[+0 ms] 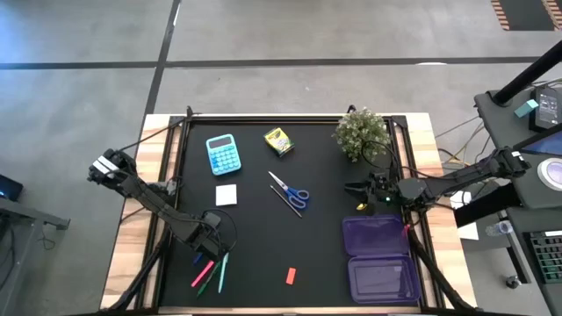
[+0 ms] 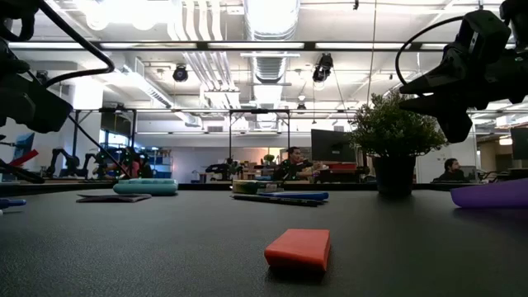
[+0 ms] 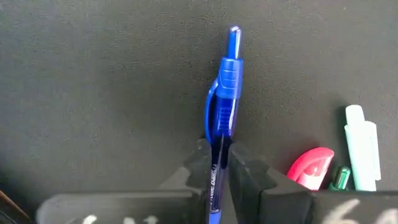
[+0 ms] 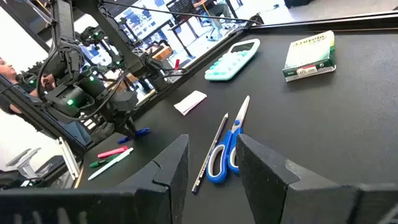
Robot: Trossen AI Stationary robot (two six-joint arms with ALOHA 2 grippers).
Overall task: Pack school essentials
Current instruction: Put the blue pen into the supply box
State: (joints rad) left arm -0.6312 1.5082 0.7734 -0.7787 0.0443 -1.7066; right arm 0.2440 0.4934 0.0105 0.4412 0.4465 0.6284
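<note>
A black mat [image 1: 255, 237] covered a pale wooden table [image 1: 132, 246] and carried a teal calculator [image 1: 221, 154], a small yellow crayon box [image 1: 278, 140], a white square note pad [image 1: 226, 195] and blue-handled scissors [image 1: 291, 191] just beside a thin dark pencil [image 1: 283, 193]. Near the front edge lay an orange eraser [image 1: 290, 276], with pink, green and pale teal pens [image 1: 211, 273] close together at front left. A bushy green potted plant [image 1: 361, 132] stood at the back right, and an open translucent purple plastic case [image 1: 379, 258] lay at the front right.

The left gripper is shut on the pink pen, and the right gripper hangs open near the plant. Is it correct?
Not quite. The left gripper is shut on the blue pen, as the left wrist view shows; the pink pen lies beside it on the table. The right gripper does hang open near the plant.
</note>
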